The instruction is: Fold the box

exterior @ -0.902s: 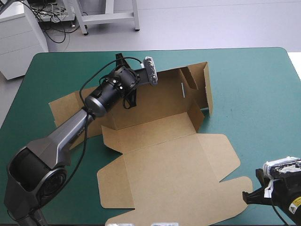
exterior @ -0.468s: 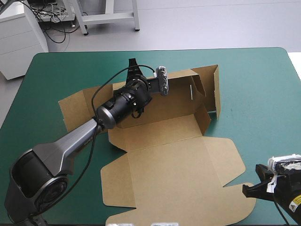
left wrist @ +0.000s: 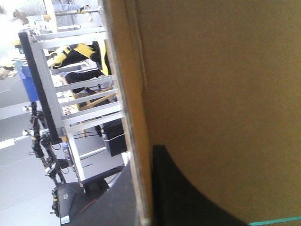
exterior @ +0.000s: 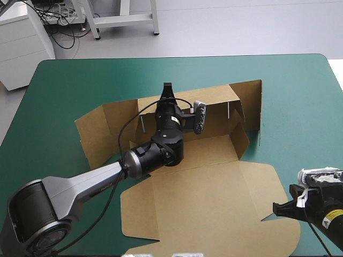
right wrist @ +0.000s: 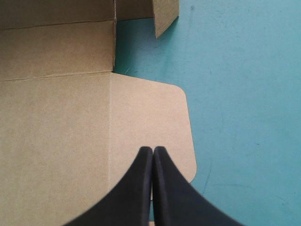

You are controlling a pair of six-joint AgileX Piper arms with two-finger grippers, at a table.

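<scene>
The brown box [exterior: 209, 187] lies in the middle of the table, its lid flat toward the near edge. Its back wall [exterior: 217, 103] and right side wall [exterior: 253, 110] stand raised, and a left flap [exterior: 99, 131] lies spread out. My left gripper [exterior: 168, 91] sits at the top edge of the back wall, shut on it. In the left wrist view one black finger [left wrist: 181, 193] lies against the brown board [left wrist: 221, 84]; the other shows past its edge, on the far side. My right gripper [right wrist: 153, 151] is shut and empty, over the lid's rounded right flap [right wrist: 150, 117] near the table's near right corner [exterior: 281, 208].
The teal-green cover [exterior: 300, 96] shows to the right of the box and along the far edge. The left arm [exterior: 96, 179] stretches across the box's left part from the near left.
The box has slid to the right across the table, carried by my left gripper on the back wall. The back wall now stands straighter. The right gripper has barely shifted.
</scene>
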